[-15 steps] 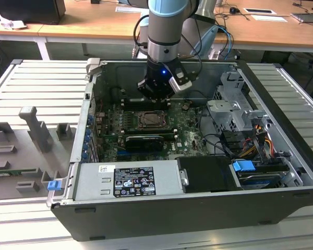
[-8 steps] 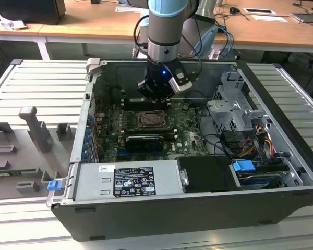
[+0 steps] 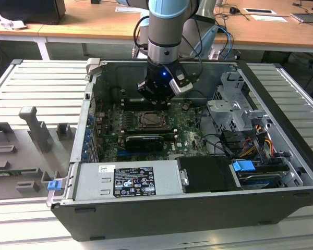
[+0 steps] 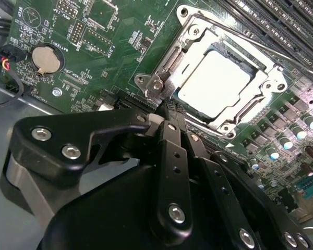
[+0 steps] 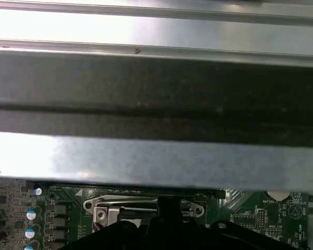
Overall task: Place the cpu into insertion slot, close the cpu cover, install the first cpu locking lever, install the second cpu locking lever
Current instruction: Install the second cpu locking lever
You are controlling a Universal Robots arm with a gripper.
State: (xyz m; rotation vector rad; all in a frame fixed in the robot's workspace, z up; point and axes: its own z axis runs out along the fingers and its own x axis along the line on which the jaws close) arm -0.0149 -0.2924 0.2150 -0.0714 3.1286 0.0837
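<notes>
**Cpu seated and cover down; gripper at a corner of the socket**

Cpu (image 4: 215,78) lies flat in the insertion slot (image 4: 261,107), its pale metal face showing through the cut-out of the cpu cover (image 4: 198,39). The cover is folded down flat over the socket, so the first two steps look done. In the exterior view the socket (image 3: 152,120) sits near the middle of the green motherboard (image 3: 185,125), inside the open computer case (image 3: 146,219), which rests on a slatted metal desk (image 3: 36,83).

The gripper (image 4: 164,107) is down at one corner of the socket, its black fingers (image 4: 169,127) drawn close together with the tips right by the hinge hardware there. Whether they pinch a lever wire or only press against it I cannot tell; the fingers themselves hide the contact point.

A thin metal rod (image 4: 235,32) runs along one side of the cover and looks like a locking lever lying low, though I cannot see whether it is hooked under its catch. My judgement is that the work now stands at the lever stage, with at least one lever not yet confirmed latched. The round coin battery (image 4: 45,58) sits on the board well apart from the socket.
</notes>
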